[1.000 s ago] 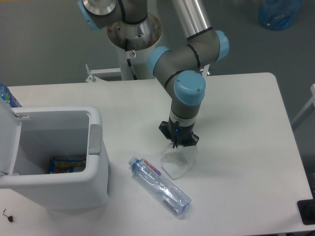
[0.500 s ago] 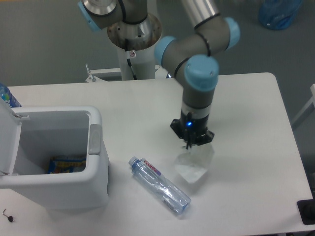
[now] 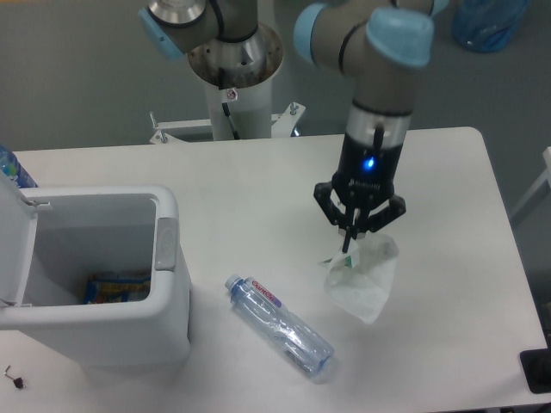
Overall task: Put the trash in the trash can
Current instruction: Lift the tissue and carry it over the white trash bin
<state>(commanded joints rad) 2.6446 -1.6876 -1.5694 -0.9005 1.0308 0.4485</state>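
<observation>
Wrapper [image 3: 364, 280], crumpled and whitish-translucent, hanging from the gripper [image 3: 349, 248] above the white table [image 3: 448, 172], top edge bunched between the fingertips. Fingers pinching together on that bunched edge, black and pointing down at a slant, blue light glowing on the wrist just above. Dangling right of the table's middle, lower corner sagging toward the surface but well clear of it.

Lying near the front edge, left of and below the wrapper: clear plastic bottle [image 3: 280, 326], on its side and set diagonally, blue cap toward the upper left, red-white label just behind the cap. Not touching the wrapper or the gripper.

Standing at the left end of the table: trash can [image 3: 164, 331], white and boxy with rounded edges, well apart from the gripper. Lid [image 3: 13, 249] swung open on the far left side, grey latch [image 3: 165, 243] showing on the right wall of the opening. Resting at the bottom inside: a blue and yellow packet [image 3: 116, 287].

Reaching in from the pedestal at the top of the view: arm [image 3: 379, 95], grey with light-blue joint caps. Peeking in at the left edge behind the lid: part of a blue bottle [image 3: 13, 168]. Sitting on the floor at upper right: a blue bag [image 3: 486, 21].
</observation>
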